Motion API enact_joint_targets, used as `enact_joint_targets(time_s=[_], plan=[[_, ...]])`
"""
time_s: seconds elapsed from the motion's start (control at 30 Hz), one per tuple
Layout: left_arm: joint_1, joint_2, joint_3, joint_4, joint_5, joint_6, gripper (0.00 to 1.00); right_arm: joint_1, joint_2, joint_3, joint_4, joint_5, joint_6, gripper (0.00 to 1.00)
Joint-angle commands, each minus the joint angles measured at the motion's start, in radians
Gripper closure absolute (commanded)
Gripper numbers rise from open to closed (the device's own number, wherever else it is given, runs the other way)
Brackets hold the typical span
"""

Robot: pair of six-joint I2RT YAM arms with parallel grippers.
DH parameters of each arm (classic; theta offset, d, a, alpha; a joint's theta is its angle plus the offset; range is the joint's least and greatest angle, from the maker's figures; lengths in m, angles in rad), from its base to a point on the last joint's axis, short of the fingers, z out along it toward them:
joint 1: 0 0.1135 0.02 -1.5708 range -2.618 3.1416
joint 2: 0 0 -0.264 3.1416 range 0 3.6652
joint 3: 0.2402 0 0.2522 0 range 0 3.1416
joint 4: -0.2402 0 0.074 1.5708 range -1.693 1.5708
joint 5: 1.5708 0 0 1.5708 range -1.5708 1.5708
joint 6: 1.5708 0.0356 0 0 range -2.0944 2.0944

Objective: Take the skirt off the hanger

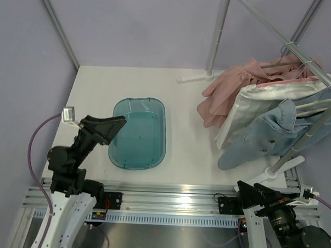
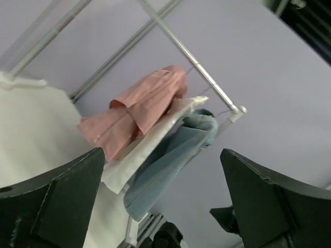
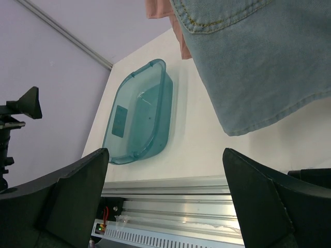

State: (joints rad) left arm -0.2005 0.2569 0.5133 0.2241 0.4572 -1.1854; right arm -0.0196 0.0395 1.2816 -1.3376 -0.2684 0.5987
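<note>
Hanging from the rail [image 1: 300,53] along the counter's right edge, the white skirt [image 1: 244,113] sits between a pink garment [image 1: 233,86] and a denim one [image 1: 266,136], while the left gripper [image 1: 120,122] near the left edge and the right gripper [image 3: 165,151] at the near right corner both gape empty.

Matt, smooth white on the worktop [image 1: 191,152]. Glossy, see-through teal plastic for the tub [image 1: 138,156]. Shiny bare metal on the clothes rail [image 1: 258,18] and the ribbed frame [image 1: 173,204]. Cloth only: coarse blue denim garment [image 1: 269,137], matt pink garment [image 1: 233,86], white garment [image 1: 248,105] with slight sheen. Matt black plastic on the left gripper [image 1: 115,127].
</note>
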Motion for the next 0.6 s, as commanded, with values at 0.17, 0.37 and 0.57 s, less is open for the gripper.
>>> enact_joint_targets(time_s=[0.17, 0.37, 0.57], plan=[[-0.23, 0.567, 0.593, -0.293, -0.113, 0.344, 0.01, -0.003, 0.037, 0.059, -0.267, 0.015, -0.036, 0.0], [-0.433, 0.907, 0.988, -0.448, -0.256, 0.552, 0.01, -0.003, 0.048, 0.084, -0.299, -0.098, -0.054, 0.01], [-0.532, 1.113, 1.155, -0.421, -0.324, 0.667, 0.01, -0.003, 0.046, 0.16, -0.301, -0.167, -0.03, 0.01]])
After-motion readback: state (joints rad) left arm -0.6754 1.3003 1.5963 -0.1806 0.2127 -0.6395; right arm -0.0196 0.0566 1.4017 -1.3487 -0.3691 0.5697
